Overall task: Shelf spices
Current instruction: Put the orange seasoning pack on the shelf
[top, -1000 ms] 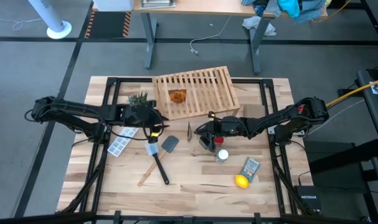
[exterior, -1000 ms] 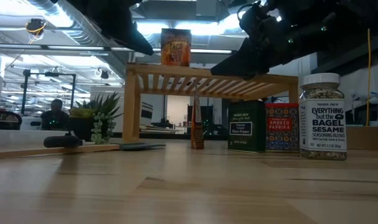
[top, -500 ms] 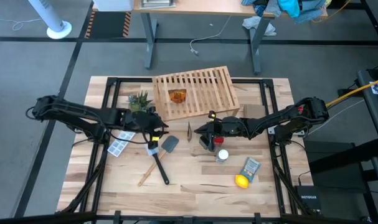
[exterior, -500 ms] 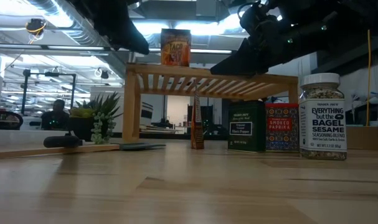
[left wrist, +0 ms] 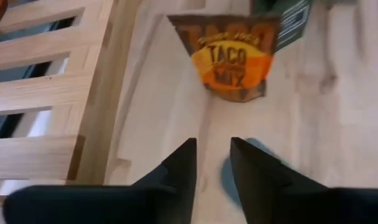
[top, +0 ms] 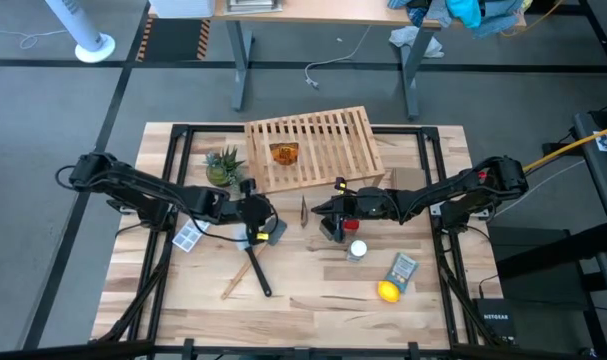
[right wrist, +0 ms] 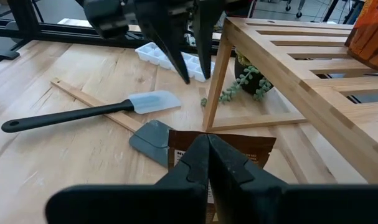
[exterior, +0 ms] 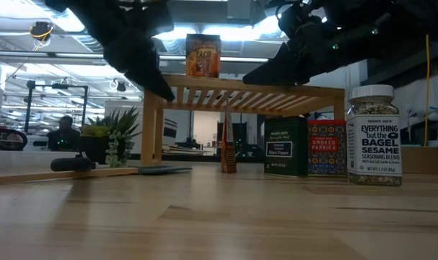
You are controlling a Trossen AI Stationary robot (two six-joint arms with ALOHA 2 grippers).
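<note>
One amber packet (top: 284,153) stands on the slatted top of the wooden shelf (top: 313,148). A second "Taco Mix" packet (left wrist: 235,56) stands upright on the table in front of the shelf (exterior: 228,141). My left gripper (left wrist: 210,165) is open, a little to the packet's left and above the table, pointing at it. My right gripper (right wrist: 207,158) is shut and hovers just to the right of the packet, above its top. A black box (exterior: 286,146), a red box (exterior: 326,148) and a white-capped bottle (exterior: 374,133) stand on the table under the right arm.
Two spatulas (top: 253,265) and an ice tray (top: 188,237) lie near the left arm, and a potted plant (top: 223,162) stands by the shelf's left leg. A grey-blue packet (top: 403,270) and a lemon (top: 387,291) lie near the front right.
My left gripper has come down, closing in on the standing packet. My right gripper has kept still.
</note>
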